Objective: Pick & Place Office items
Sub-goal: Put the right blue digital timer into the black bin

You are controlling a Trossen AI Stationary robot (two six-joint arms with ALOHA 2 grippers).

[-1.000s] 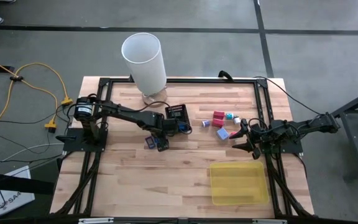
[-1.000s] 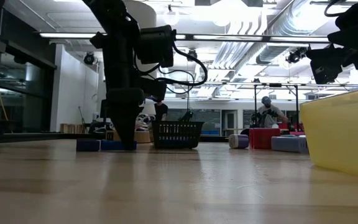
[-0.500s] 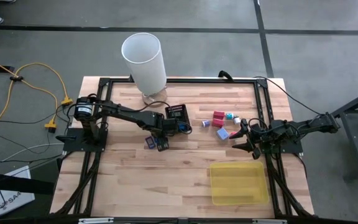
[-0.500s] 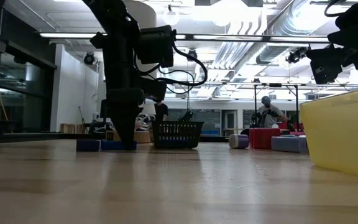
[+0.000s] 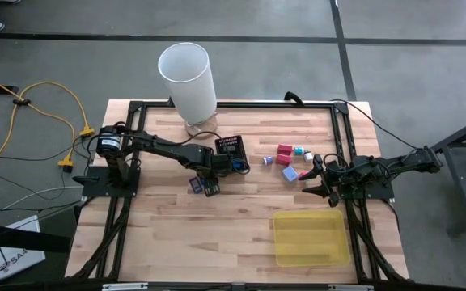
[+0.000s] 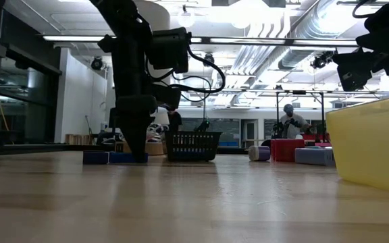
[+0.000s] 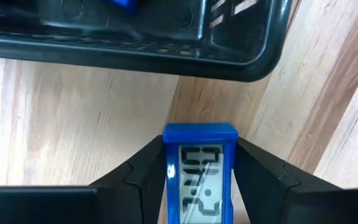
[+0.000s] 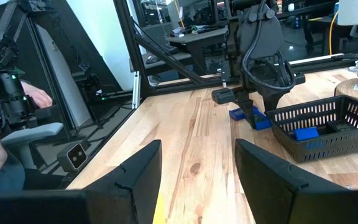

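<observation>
The left hand (image 7: 199, 186) pinches a blue clock (image 7: 199, 171) on the surface, at seven o'clock of the mesh box (image 5: 231, 146), which holds one blue piece (image 8: 305, 133). Coloured blocks (image 5: 288, 157) remain unsorted; the right hand (image 5: 318, 179) waits spread.

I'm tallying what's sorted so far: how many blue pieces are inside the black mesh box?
1: a blue piece lies on the floor of the black mesh box, seen through its open top. The mesh walls may hide others.

Blue-framed clock (image 7: 199, 180) with grey display, black mesh box (image 7: 129, 37), translucent yellow tray (image 5: 311, 237), red block (image 5: 285, 150), pale wood table (image 5: 217, 226).
</observation>
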